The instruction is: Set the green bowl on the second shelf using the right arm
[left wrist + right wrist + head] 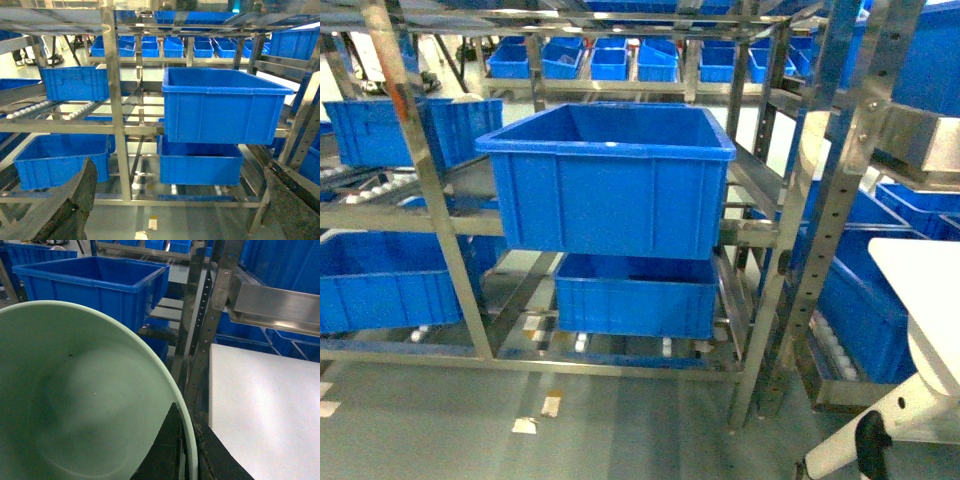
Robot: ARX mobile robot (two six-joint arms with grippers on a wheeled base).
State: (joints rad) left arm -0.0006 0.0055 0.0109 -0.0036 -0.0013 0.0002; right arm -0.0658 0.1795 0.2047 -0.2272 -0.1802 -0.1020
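Crate [610, 180], large deep blue, sitting on second shelf [745, 180]; we are seeing nothing inside. Right gripper [182, 460] is pinching rim of green bowl [75, 400], pale mint, glossy, held beside rack; left gripper's [175, 210] fingers spread wide.

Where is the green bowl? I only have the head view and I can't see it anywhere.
Observer: The right wrist view shows the green bowl filling its lower left, with the right tool pinching its rim.
Operator: Is it over the crate?
Observer: No. In that view the large blue crate sits beyond the bowl, up and to the left.
Operator: Anything inside the bowl?
Observer: It looks empty.
Operator: And the left arm?
Observer: The left wrist view shows the left tool open and holding nothing, facing the rack.
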